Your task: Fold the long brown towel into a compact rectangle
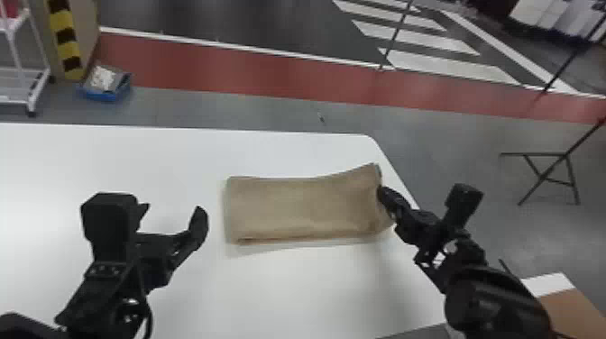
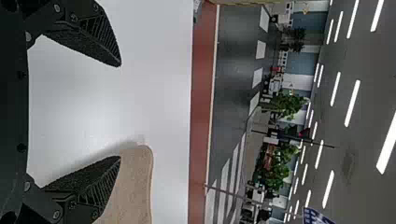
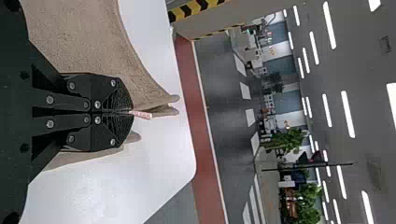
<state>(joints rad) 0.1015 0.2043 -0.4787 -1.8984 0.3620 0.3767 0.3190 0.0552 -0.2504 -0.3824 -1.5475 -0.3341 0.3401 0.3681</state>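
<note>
The brown towel point(image 1: 302, 207) lies folded as a wide rectangle on the white table, its right end raised a little. At that right end is my right gripper point(image 1: 387, 198); in the right wrist view the right gripper point(image 3: 130, 112) is shut on the towel's point(image 3: 84, 37) edge, a small pale tag poking out at the fingertips. To the left of the towel, apart from it, my left gripper point(image 1: 173, 212) stands open above the table. In the left wrist view the left gripper point(image 2: 120, 112) has nothing between its fingers, and a towel corner point(image 2: 135, 182) lies beyond one finger.
The white table point(image 1: 288, 288) ends just right of the towel, its far edge behind it. A cardboard box point(image 1: 572, 311) stands at the lower right. On the floor beyond are a blue tray point(image 1: 106, 85), a white rack point(image 1: 18, 67) and a black stand point(image 1: 548, 178).
</note>
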